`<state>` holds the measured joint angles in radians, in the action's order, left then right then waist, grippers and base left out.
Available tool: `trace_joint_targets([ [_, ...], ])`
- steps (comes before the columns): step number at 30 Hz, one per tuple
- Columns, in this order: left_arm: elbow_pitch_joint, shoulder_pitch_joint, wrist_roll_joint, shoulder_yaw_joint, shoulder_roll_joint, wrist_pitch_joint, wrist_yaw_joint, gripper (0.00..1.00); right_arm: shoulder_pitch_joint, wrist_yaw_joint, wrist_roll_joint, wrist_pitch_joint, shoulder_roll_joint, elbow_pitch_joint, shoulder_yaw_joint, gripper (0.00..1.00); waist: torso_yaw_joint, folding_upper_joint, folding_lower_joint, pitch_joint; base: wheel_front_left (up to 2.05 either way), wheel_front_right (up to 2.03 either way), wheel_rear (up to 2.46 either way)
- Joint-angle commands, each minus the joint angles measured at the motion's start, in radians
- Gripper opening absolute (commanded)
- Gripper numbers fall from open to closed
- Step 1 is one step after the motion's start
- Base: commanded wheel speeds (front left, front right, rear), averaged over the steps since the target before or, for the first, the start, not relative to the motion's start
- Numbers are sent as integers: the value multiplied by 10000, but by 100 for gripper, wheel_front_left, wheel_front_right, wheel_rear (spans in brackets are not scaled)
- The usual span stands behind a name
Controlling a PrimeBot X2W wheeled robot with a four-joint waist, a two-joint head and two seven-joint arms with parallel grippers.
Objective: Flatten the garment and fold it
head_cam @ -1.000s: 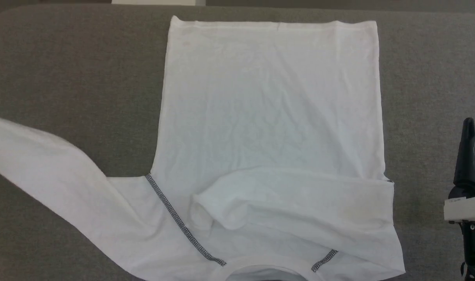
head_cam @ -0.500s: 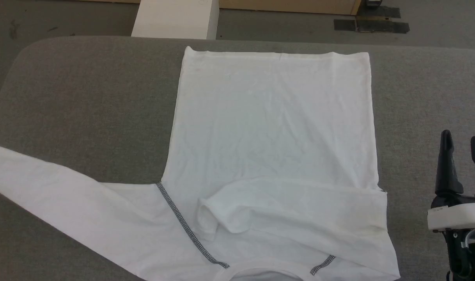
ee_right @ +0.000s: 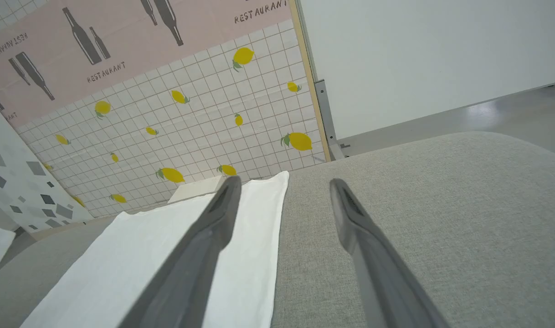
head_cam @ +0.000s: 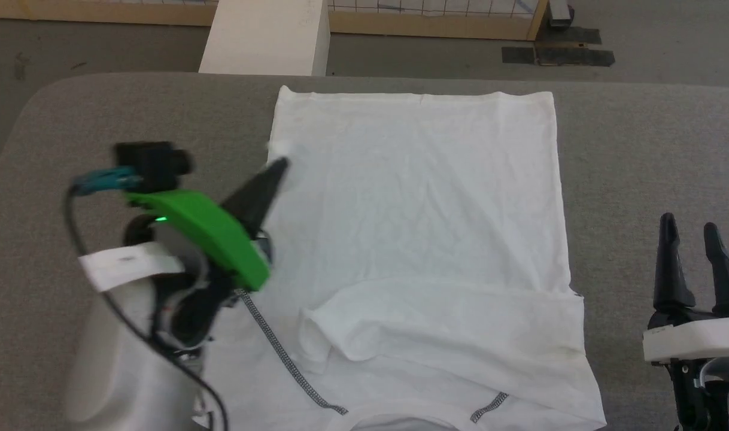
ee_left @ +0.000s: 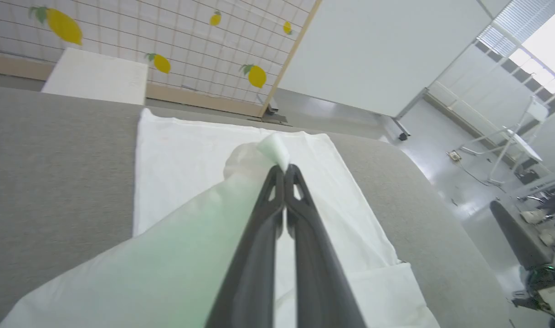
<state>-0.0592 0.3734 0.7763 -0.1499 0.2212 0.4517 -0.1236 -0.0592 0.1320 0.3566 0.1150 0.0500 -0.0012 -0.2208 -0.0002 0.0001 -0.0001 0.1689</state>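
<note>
The white garment (head_cam: 412, 197) lies spread on the grey padded table (head_cam: 640, 149), hem at the far side, collar and dark zigzag seams at the near edge. Its right sleeve is folded across the chest. My left gripper (head_cam: 281, 163) hovers over the garment's left edge, shut on the end of the left sleeve. In the left wrist view the closed gripper (ee_left: 285, 167) pinches a bit of white cloth, and the sleeve (ee_left: 177, 246) hangs back from it. My right gripper (head_cam: 693, 227) stands open over bare table to the right of the garment (ee_right: 168, 246), its fingertips (ee_right: 284, 182) apart with nothing between them.
A rigid white box (head_cam: 269, 36) stands on the floor just beyond the table's far edge. A tall wooden-framed partition (head_cam: 436, 18) runs behind it. Bare grey table lies on both sides of the garment.
The head camera has tilted up, bringing the floor and box into view. My left arm has come in, lifting the left sleeve from the table's left side toward the garment's body.
</note>
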Motion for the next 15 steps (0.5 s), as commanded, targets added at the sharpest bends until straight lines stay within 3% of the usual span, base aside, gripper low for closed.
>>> trace_joint_targets([
  [1, 192, 460, -218, -543, -291, 76, -69, 0, 25, -13, 70, 66, 3, 41, 59, 100, -92, -1, 1, 10, 0, 0, 0],
  [7, 1550, 1612, -699, -3066, -1341, 102, -70, 0, -60, -13, 142, 127, 3, 115, 100, 100, -551, -1, 1, 238, 0, 0, 0],
  [15, 2868, 2532, -262, -5978, -1664, -363, -70, 0, -77, -13, 351, 374, 3, 372, 169, 100, -1337, -1, 1, 580, 0, 0, 0],
])
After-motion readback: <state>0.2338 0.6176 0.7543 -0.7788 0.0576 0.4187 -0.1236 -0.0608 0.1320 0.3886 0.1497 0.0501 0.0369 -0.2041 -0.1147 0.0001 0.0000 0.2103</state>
